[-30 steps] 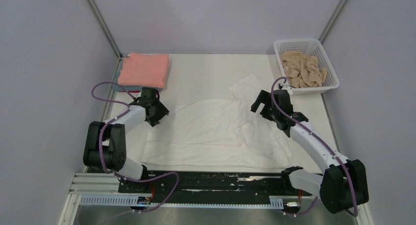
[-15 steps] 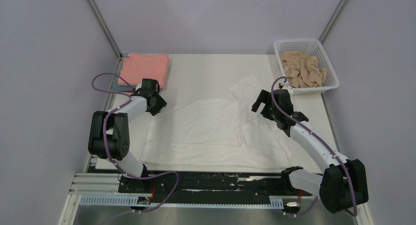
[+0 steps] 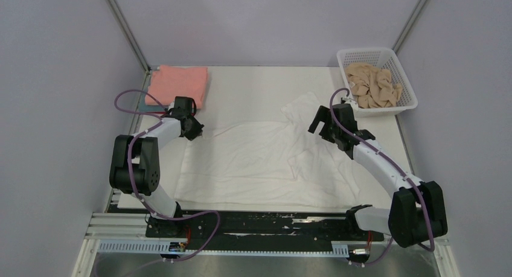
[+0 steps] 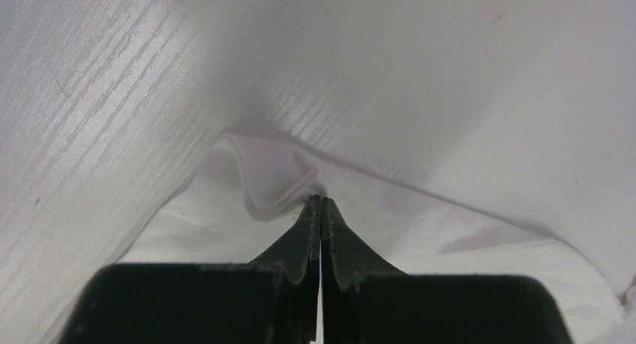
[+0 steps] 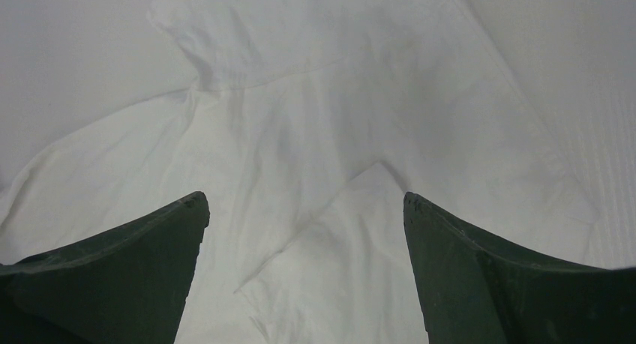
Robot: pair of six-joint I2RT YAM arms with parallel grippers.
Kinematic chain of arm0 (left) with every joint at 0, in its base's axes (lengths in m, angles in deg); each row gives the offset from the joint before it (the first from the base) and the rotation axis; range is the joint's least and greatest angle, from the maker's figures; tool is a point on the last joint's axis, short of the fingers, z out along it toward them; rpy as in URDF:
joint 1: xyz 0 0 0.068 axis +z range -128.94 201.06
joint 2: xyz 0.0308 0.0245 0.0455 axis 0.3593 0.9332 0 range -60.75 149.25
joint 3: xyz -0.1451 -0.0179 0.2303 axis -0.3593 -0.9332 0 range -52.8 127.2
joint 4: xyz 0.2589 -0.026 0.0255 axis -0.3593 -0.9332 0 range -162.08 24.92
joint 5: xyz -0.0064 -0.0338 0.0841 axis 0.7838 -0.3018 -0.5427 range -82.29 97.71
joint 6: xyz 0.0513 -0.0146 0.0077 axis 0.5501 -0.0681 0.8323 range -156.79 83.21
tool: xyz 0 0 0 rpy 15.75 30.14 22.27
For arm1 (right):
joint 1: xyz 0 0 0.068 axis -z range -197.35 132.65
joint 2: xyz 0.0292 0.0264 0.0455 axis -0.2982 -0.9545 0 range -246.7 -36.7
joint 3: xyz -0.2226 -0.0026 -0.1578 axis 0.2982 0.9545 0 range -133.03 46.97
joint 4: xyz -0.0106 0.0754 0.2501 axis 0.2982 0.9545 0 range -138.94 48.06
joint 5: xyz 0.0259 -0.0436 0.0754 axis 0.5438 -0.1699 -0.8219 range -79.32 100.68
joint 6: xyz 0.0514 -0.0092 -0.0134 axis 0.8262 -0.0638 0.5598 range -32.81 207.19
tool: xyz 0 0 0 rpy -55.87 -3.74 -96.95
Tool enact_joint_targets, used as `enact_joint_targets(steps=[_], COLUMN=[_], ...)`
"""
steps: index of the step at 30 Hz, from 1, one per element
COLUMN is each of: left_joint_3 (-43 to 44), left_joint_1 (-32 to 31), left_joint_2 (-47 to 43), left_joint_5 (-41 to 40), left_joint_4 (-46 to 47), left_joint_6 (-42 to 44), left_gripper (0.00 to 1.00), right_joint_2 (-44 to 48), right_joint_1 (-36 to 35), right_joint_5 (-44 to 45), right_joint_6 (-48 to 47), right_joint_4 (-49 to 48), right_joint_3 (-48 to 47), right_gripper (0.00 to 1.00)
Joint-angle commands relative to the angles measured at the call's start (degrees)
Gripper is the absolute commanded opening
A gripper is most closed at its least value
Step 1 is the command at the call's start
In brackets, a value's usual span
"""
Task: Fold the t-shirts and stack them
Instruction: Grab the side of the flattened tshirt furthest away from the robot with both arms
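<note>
1. The white t-shirt (image 3: 253,162) lies spread across the middle of the table (image 3: 253,84). Its left half is fairly flat and its right half is rumpled, with one sleeve pointing toward the far side.
2. Left gripper (image 4: 321,203): the fingers are pressed together, with a rolled bit of the white t-shirt's hem caught at their tips. On my overhead view this is at the shirt's far-left corner.
3. Right gripper (image 5: 305,201): the fingers are spread wide above the creased right part of the white t-shirt. I cannot confirm any contact with the cloth.
4. The salmon-pink t-shirt (image 3: 179,84) sits folded at the table's far-left corner, just beyond the left gripper. A sliver of teal cloth (image 3: 145,108) shows at its near edge.
5. The tan t-shirt (image 3: 374,85) is bunched and unfolded in the white mesh basket (image 3: 362,51) at the far-right corner, apart from the white t-shirt.
</note>
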State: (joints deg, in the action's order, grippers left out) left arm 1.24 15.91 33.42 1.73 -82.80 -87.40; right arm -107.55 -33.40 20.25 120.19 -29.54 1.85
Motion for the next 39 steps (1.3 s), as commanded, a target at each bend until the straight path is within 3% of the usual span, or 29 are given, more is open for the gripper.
enact_joint_targets(steps=[1,6,17,19,20,22,25,29,33,36,37,39], left_joint_3=[-1.1,-3.4,-4.5,-3.5,-3.1,-2.6,-2.2,-0.8,1.0,2.4,2.4,2.5], left_joint_1=[0.4,0.3,0.3,0.4,0.4,0.3,0.3,0.3,0.2,0.3,0.3,0.3], left_joint_2=[-1.7,-5.1,-6.8,-5.8,-5.2,-4.5,-3.1,-0.7,1.4,2.2,2.1,1.9], left_joint_5=[-0.5,-3.5,-3.4,-2.6,-2.4,-1.6,-1.0,-0.9,-1.2,-2.5,-2.5,-2.5], left_joint_4=[1.3,1.3,0.1,-1.5,-1.7,-1.9,-2.0,-2.9,-3.9,-5.3,-5.4,-5.6], left_joint_6=[0.6,0.5,1.3,1.6,1.7,1.5,0.8,0.5,0.1,0.3,0.5,0.8], left_gripper=[0.0,0.0,0.0,0.09,0.27,0.45,0.55,0.56,0.5,0.24,0.07,0.0], right_joint_2=[-4.2,-12.8,-43.7,-47.9,-49.8,-53.3,-57.0,-61.5,-65.9,-69.0,-69.4,-69.4], right_joint_1=[0.2,0.2,1.3,1.6,1.8,2.4,3.0,3.4,3.4,3.4,3.4,3.5], right_joint_5=[1.0,5.1,7.2,7.2,7.5,7.9,8.9,9.0,7.4,5.5,5.2,3.6], right_joint_6=[-2.6,-4.6,-12.7,-14.2,-14.4,-14.8,-15.7,-17.6,-19.4,-19.7,-19.5,-19.4], right_joint_4=[-2.7,-3.2,-2.3,-2.1,-1.7,-1.6,-1.7,-1.7,-1.7,-1.5,-1.6,-1.5], right_joint_3=[-6.8,-14.8,-45.2,-49.8,-52.0,-55.3,-59.2,-63.7,-67.2,-69.2,-69.3,-69.1], right_gripper=[1.0,1.0,1.0,1.0,1.0,1.0,1.0,1.0,1.0,0.97,0.96,0.88])
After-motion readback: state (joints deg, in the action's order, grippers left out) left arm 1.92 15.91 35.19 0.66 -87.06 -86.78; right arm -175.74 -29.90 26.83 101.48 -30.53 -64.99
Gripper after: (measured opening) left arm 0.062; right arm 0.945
